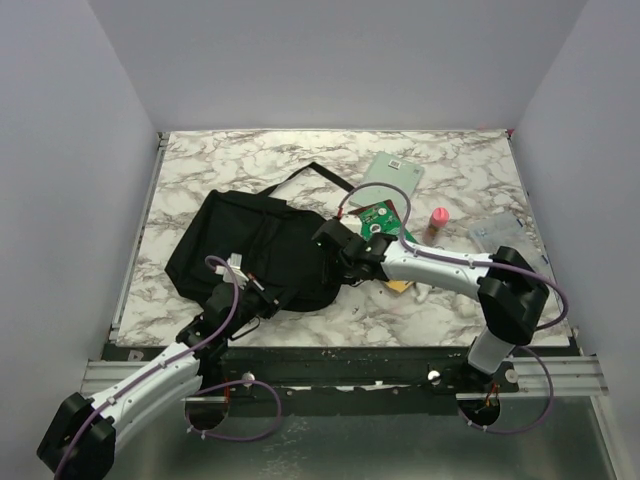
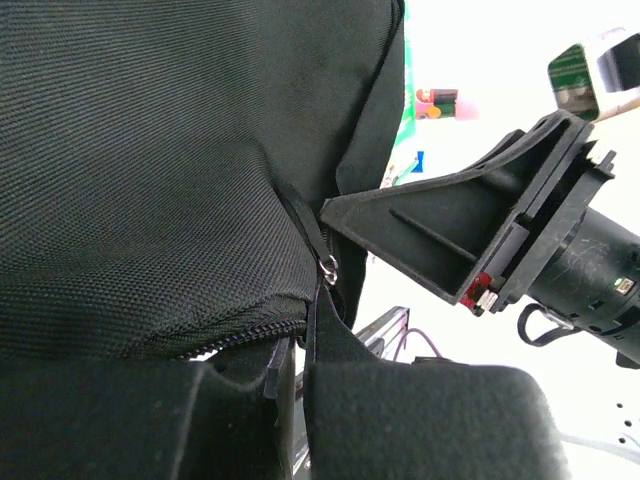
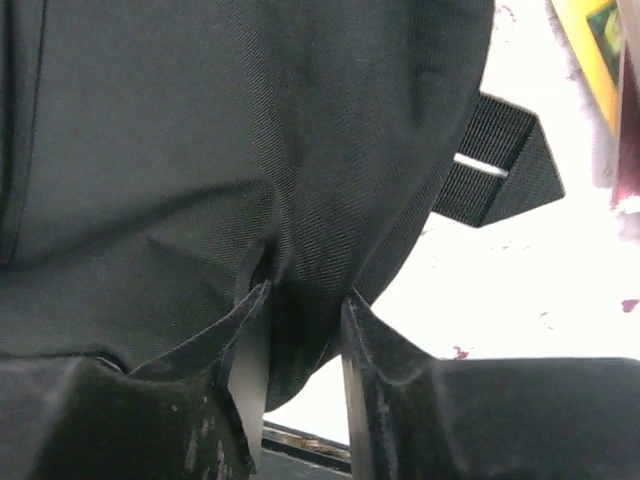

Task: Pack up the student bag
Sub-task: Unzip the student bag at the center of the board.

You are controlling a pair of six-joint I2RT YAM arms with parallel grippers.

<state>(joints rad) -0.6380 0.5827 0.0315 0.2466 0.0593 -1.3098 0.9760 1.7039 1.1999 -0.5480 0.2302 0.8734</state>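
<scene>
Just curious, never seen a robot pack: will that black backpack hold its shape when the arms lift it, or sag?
Probably floppy: the backpack lies flat and crumpled, and its fabric bunches into a fold between the fingers of the right gripper. Likely light for its size, since it looks nearly empty. Its coarse weave should resist slipping.

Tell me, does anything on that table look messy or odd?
Nothing looks spilled or broken. The student bag lies slumped and crumpled, one strap trailing toward the far edge; the left hand and right hand both pinch it.
</scene>
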